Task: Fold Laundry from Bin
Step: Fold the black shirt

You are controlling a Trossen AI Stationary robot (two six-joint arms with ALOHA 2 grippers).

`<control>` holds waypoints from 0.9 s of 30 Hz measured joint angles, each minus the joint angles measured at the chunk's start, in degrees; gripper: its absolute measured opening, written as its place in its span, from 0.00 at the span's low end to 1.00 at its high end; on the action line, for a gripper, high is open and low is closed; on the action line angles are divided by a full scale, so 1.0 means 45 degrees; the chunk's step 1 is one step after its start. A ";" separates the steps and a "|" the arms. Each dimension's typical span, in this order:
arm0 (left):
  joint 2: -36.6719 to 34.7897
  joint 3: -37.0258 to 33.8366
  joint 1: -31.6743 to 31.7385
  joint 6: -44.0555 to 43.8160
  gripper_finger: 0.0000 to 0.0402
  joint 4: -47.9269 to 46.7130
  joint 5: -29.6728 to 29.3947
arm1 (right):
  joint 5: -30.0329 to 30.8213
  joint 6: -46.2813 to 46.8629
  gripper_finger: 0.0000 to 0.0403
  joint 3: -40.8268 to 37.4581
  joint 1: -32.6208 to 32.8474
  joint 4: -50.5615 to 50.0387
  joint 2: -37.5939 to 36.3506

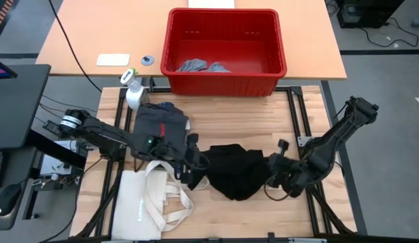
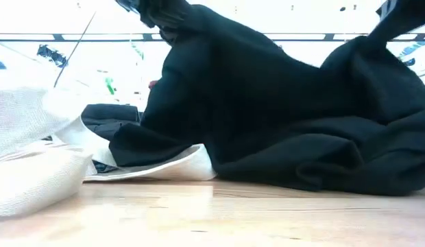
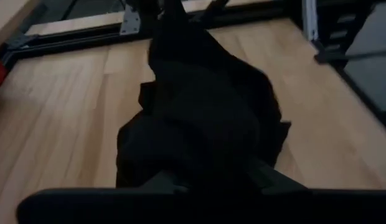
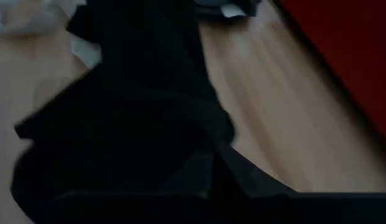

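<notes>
Left gripper (image 1: 196,165): at the left end of the black piece (image 1: 238,170), fabric bunched against its fingers; whether they pinch it or stand parted cannot be told
Right gripper (image 1: 276,170): pressed together on the right end of the black piece
Black piece, axis: long axis runs left to right across the wooden table (image 1: 263,115), strung between the two grippers
Black piece, look: crumpled and heaped, sagging to the table in the middle in the low view, both ends raised
Dark grey piece (image 1: 159,125): lies on the table's left, behind the left arm
Bin (image 1: 226,74): red, at the table's far edge, with light grey pieces (image 1: 196,66) on its floor
Tote bag (image 1: 152,199): cream, near the left front corner
</notes>
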 joint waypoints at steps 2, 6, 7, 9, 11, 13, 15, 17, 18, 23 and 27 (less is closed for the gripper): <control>0.0381 0.0001 -0.0348 0.0381 0.17 0.0555 -0.0380 | 0.0130 -0.0471 0.04 -0.1146 -0.0217 0.2534 0.0000; 0.1006 0.0004 -0.1208 0.1215 0.17 0.0858 -0.1668 | 0.0936 -0.1939 0.05 -0.2911 -0.0530 0.7556 0.0000; 0.1159 0.0003 -0.1397 0.1377 0.17 0.0743 -0.2155 | 0.1266 -0.2652 0.05 -0.3221 -0.0633 0.8610 0.0000; 0.1410 0.0006 -0.1652 0.1583 0.17 0.0526 -0.3129 | 0.2256 -0.4517 0.05 -0.3634 -0.0959 1.0361 0.0000; 0.1653 0.0006 -0.1777 0.1542 0.17 0.0145 -0.4006 | 0.3288 -0.6321 0.05 -0.3871 -0.1453 1.1979 -0.0005; 0.1829 -0.0118 -0.1806 0.1498 0.17 0.0108 -0.4822 | 0.3317 -0.7224 0.05 -0.3973 -0.2066 1.3021 -0.0005; 0.1944 -0.0432 -0.1756 0.1630 0.17 0.0592 -0.5258 | 0.2471 -0.7373 0.05 -0.3975 -0.2570 1.3478 -0.0005; 0.2044 -0.0967 -0.1638 0.2214 0.17 0.1860 -0.5252 | 0.1160 -0.7078 0.05 -0.3975 -0.2947 1.3461 -0.0005; 0.2066 -0.1264 -0.1567 0.2632 0.17 0.2577 -0.5183 | 0.0522 -0.6792 0.05 -0.3975 -0.3075 1.3346 -0.0005; 0.2068 -0.2686 -0.0908 0.3797 0.17 0.5889 -0.5063 | -0.0197 -0.5345 0.05 -0.3971 -0.3214 1.2218 -0.0010; 0.2068 -0.3068 -0.0356 0.3676 0.17 0.7021 -0.5067 | -0.0012 -0.3974 0.05 -0.3973 -0.3081 1.0895 -0.0010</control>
